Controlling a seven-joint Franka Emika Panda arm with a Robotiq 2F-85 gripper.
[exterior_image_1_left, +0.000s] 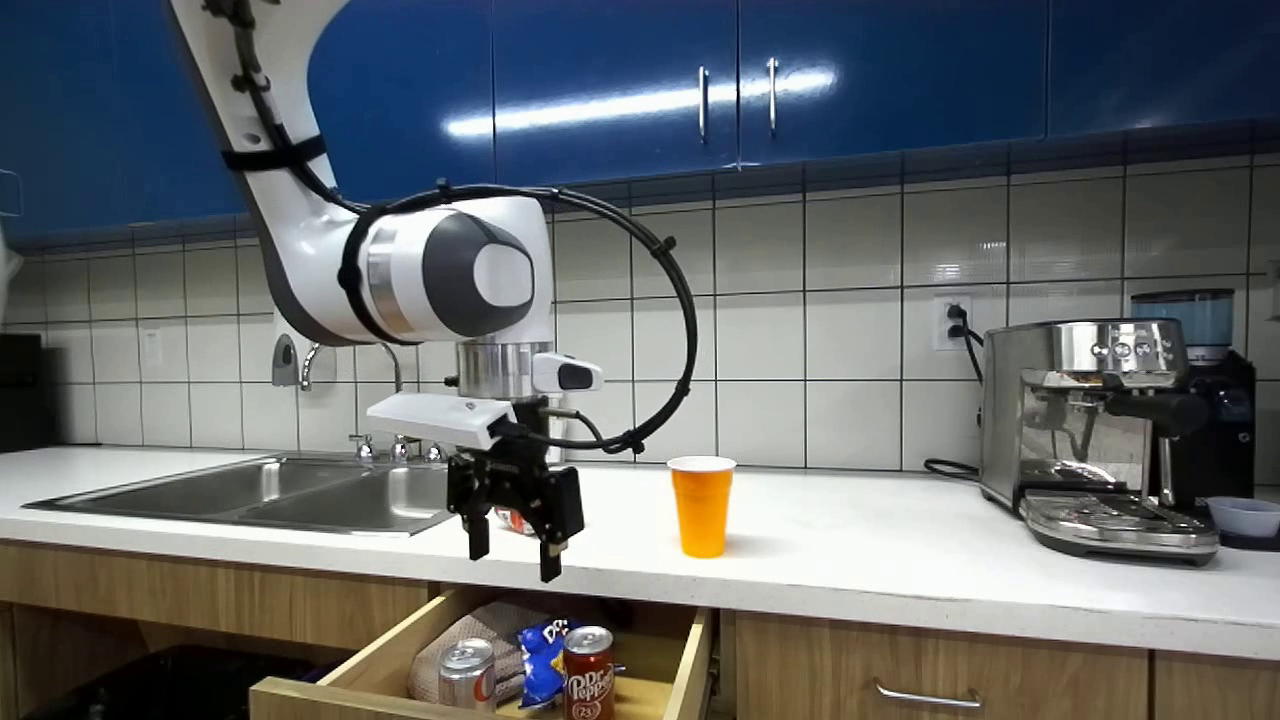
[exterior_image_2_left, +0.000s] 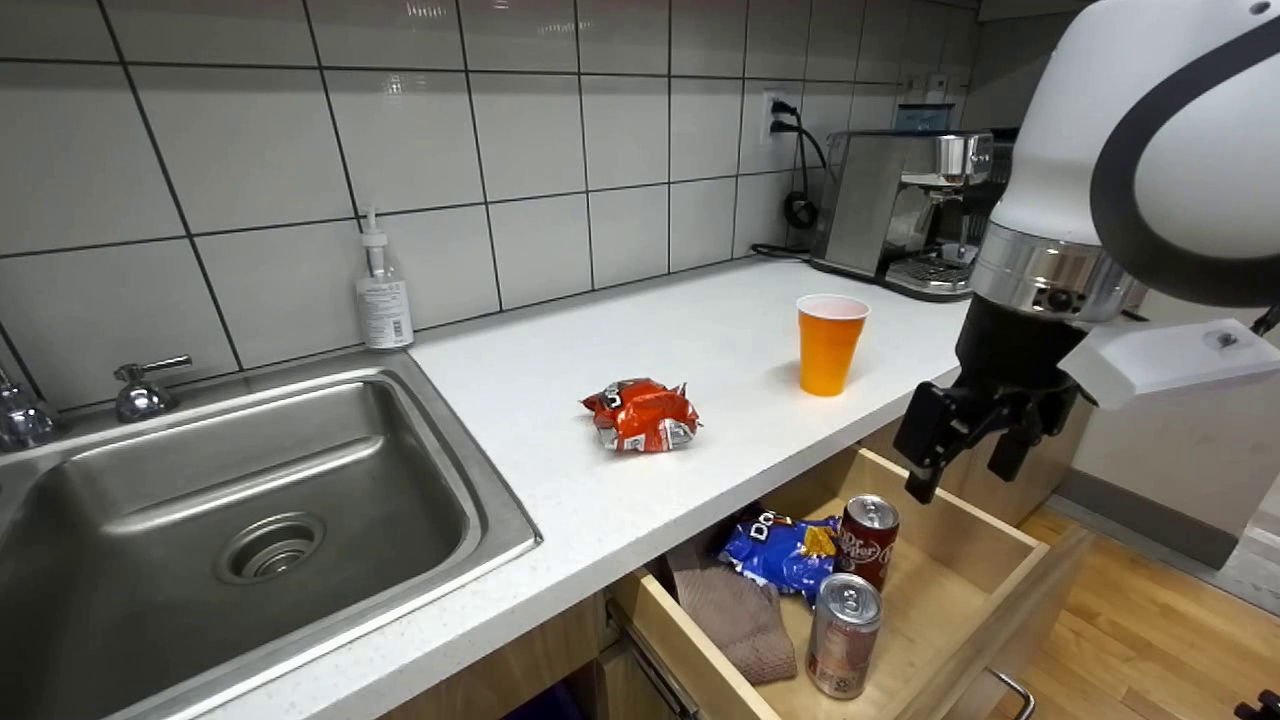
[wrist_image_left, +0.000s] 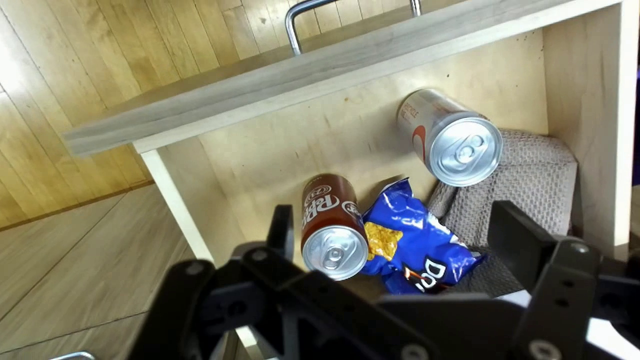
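- The tool (exterior_image_1_left: 515, 561) hung above the open drawer (wrist_image_left: 280, 145), pointing down, its two fingers spread wide apart.
- In the wrist view, the Dr Pepper can (wrist_image_left: 327, 210) and the blue chip bag (wrist_image_left: 420, 240) showed in the gap between the fingers, though both lay lower, apart from the tips.
- The Dr Pepper can stood upright on the drawer's floor, just beside the blue chip bag.
- The bag lay crumpled between that can and a grey-brown cloth (exterior_image_2_left: 735, 620); whether it rested partly on the cloth could not be told.
- A silver can (exterior_image_2_left: 845, 640) stood upright too, nearer the drawer's front panel and just beside the cloth.
- The cloth lay bunched along one side of the drawer.
- On the white worktop (exterior_image_1_left: 850, 530), an orange cup (exterior_image_2_left: 828, 350) stood upright, and a red bag (exterior_image_2_left: 645, 415) lay between it and the sink (exterior_image_2_left: 150, 580).
- In an exterior view, the tool hid most of the red bag.
- A pump bottle (exterior_image_2_left: 384, 305) stood at the sink's back corner, near the tiled wall (exterior_image_2_left: 540, 130).
- A coffee machine (exterior_image_1_left: 1090, 440) stood well apart from the cup, with blue cupboards (exterior_image_1_left: 620, 90) overhead.
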